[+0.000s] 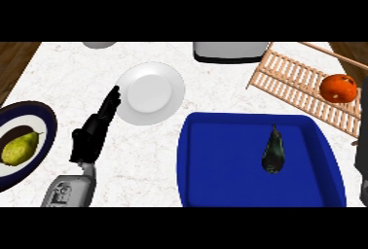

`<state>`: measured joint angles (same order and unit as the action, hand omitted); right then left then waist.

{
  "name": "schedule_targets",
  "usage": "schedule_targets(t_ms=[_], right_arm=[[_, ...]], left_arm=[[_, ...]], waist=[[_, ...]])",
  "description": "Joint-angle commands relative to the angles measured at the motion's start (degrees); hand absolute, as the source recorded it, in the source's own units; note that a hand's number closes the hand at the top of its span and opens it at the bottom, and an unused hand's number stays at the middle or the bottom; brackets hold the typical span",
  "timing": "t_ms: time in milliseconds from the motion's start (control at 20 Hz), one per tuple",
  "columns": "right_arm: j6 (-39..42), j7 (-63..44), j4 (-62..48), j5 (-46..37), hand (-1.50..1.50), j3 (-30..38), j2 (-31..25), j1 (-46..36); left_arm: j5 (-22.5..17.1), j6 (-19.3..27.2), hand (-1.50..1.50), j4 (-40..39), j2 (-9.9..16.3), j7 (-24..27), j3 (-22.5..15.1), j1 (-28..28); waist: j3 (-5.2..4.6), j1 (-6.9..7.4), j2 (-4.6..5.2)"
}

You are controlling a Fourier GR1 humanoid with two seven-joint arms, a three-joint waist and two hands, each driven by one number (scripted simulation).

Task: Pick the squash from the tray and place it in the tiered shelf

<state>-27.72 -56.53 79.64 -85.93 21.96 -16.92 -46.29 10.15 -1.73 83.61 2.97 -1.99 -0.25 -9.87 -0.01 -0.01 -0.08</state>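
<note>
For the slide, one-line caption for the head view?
Dark squash lies in the blue tray; left hand rests open beside the white plate; wooden shelf holds an orange.

I can read no text anywhere in this view — no label, brand, number or sign on any surface I look over. The grey forearm [69, 190] at about seven o'clock carries some small dark marks on its casing, but they are too small for me to make out as letters or figures — so I report nothing legible.
</note>
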Motion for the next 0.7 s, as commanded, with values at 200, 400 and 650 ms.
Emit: schedule_targets(t_ms=[200,400,650], right_arm=[[-2.08,-1.91,6.19,3.18,-1.5,-1.66,0.89,0.48],[-5.22,-1.25,11.14,5.98,-1.5,2.82,-2.15,-2.92],[0.06,-6.88,20.65,1.88,-1.5,6.18,-2.46,-3.01]], left_arm=[[0.64,0.28,0.0,2.66,-1.55,-0.95,-2.19,2.32],[-0.74,-1.14,0.0,0.59,1.39,-0.44,0.99,-0.53],[-0.84,-0.92,0.0,2.78,0.41,-2.73,0.05,1.21]], waist=[[0.01,0.23,-0.04],[0.02,-0.32,-0.09],[0.0,-0.39,-0.29]])
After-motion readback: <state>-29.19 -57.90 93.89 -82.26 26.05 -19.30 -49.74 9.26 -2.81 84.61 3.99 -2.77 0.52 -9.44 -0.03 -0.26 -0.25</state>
